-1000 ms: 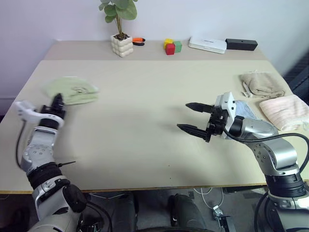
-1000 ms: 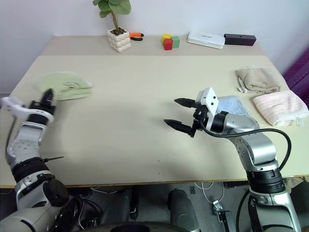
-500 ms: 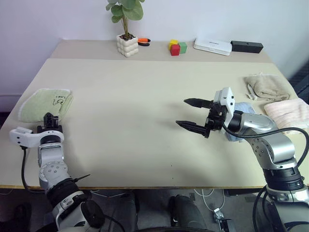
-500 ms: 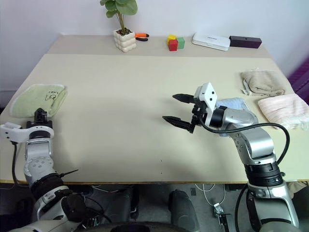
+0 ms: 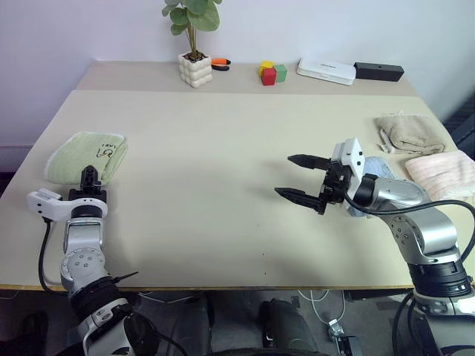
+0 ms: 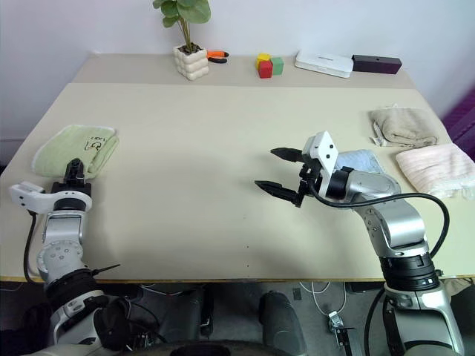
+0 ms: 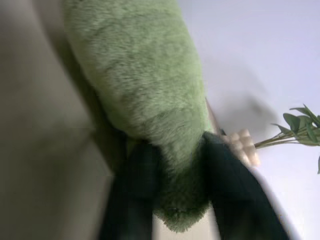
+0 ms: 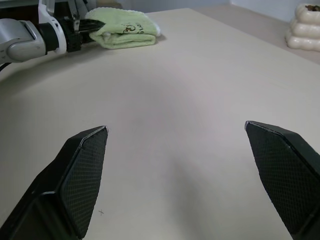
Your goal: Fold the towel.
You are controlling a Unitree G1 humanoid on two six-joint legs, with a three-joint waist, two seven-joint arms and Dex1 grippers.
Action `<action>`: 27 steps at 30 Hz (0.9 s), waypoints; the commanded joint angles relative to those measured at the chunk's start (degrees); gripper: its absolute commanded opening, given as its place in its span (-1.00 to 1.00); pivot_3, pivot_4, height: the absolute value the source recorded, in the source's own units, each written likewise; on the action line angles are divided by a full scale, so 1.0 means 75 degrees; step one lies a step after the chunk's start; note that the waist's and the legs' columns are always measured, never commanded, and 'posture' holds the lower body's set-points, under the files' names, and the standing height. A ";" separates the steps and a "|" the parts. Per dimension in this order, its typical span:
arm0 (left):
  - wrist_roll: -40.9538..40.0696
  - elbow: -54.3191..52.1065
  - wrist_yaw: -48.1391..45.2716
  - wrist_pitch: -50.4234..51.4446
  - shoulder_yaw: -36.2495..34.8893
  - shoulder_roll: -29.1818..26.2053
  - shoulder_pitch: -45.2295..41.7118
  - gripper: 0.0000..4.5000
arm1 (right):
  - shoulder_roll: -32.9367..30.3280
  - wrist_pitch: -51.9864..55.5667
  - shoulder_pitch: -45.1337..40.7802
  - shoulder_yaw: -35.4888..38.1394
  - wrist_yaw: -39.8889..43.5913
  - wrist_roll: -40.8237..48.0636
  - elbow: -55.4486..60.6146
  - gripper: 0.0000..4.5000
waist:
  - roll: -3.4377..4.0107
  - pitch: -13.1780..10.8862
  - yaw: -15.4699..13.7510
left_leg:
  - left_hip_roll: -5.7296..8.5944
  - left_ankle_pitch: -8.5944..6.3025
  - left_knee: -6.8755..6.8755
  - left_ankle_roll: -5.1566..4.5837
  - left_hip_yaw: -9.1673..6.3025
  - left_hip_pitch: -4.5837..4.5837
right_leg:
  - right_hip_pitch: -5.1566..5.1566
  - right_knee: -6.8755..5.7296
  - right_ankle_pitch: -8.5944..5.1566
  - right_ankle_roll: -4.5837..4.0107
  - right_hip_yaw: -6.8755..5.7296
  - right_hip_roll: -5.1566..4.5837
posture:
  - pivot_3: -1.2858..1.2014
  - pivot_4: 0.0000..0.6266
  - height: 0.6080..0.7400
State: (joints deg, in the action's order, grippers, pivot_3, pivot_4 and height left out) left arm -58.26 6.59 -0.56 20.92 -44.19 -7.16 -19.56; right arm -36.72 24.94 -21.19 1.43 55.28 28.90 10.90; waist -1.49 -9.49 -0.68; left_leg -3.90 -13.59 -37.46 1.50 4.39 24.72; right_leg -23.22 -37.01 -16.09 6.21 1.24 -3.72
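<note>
The light green towel (image 5: 85, 154) lies folded at the table's left edge, its dark embroidered mark facing up. My left gripper (image 5: 89, 175) rests level on the table at the towel's near end. In the left wrist view the towel (image 7: 140, 65) reaches between the two dark fingers (image 7: 142, 175), which stand apart on either side of it, open. My right gripper (image 5: 285, 175) hovers wide open over the bare middle of the table, far from the towel, with nothing between its fingers (image 8: 82, 175).
Folded beige (image 5: 407, 131), pink (image 5: 445, 169) and light blue (image 5: 376, 167) towels lie at the right edge by my right arm. Along the far shelf stand a potted plant (image 5: 195, 69), coloured blocks (image 5: 270, 73), a white box (image 5: 323, 70) and a black box (image 5: 378, 71).
The camera shifted. My left hand sank to the table at the towel's near end and its fingers parted. The towel now lies flat and folded. The right arm kept still.
</note>
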 commanded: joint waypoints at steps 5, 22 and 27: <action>-0.1653 -0.1223 0.0641 0.1099 0.0403 0.0638 0.0665 0.99 | 0.0039 -0.0197 -0.0235 0.0129 -0.0010 -0.0019 -0.0036 1.00 | 0.0003 0.0001 0.0014 | -0.0001 0.0000 0.0003 0.0000 0.0000 -0.0002 | 0.0000 0.0000 0.0000 0.0000 0.0002 -0.0001 | 0.03 -0.52 0.92; 0.1617 -0.0966 -0.5189 0.0122 0.3829 -0.3237 0.0149 0.99 | -0.0046 -0.0800 -0.0218 0.0736 0.0330 0.0050 -0.0918 1.00 | 0.0010 -0.0003 0.0016 | -0.0001 0.0011 0.0048 0.0020 0.0008 -0.0025 | -0.0012 0.0005 -0.0022 -0.0042 0.0007 0.0009 | 0.03 -0.52 0.92; 0.2839 -0.0063 -0.6316 -0.0823 0.4397 -0.3664 -0.0594 0.99 | 0.0032 -0.1191 -0.0354 0.0688 0.0422 -0.0200 -0.1437 1.00 | 0.0015 -0.0001 0.0022 | 0.0002 0.0009 0.0046 0.0017 0.0026 -0.0026 | 0.0001 0.0022 -0.0022 -0.0043 0.0014 -0.0006 | 0.03 -0.52 0.92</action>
State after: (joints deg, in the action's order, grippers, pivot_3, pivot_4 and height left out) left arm -39.96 4.30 -45.18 17.34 -12.21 -34.07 -23.99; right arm -36.45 17.38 -22.77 5.46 58.31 27.30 0.14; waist -1.38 -9.50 -0.52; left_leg -3.88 -13.53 -37.11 1.62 4.60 24.52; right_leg -23.21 -36.85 -16.25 5.89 1.35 -3.77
